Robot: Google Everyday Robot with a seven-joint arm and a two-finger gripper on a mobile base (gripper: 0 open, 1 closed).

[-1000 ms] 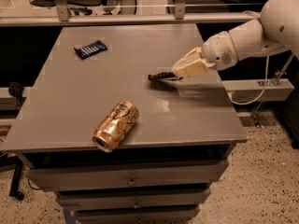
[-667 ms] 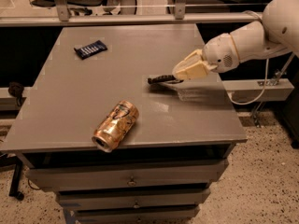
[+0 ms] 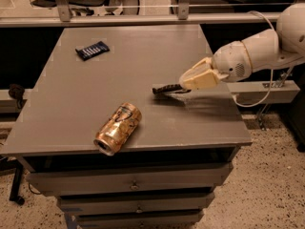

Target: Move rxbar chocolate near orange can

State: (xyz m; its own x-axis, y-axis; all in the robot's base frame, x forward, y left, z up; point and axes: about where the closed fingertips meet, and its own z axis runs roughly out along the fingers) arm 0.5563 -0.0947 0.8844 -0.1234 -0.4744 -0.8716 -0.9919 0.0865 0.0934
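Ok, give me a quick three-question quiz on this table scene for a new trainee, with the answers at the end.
1. True or false: the orange can stands upright on the table.
2. Which item lies nearest the table's far left corner, as pictured? A the orange can, B the blue bar, C the dark chocolate bar.
3. Fill in: the gripper, reaching in from the right of the picture, is closed on the ___.

Key: 1 false, it lies on its side near the front edge. 2 B. 3 dark chocolate bar.
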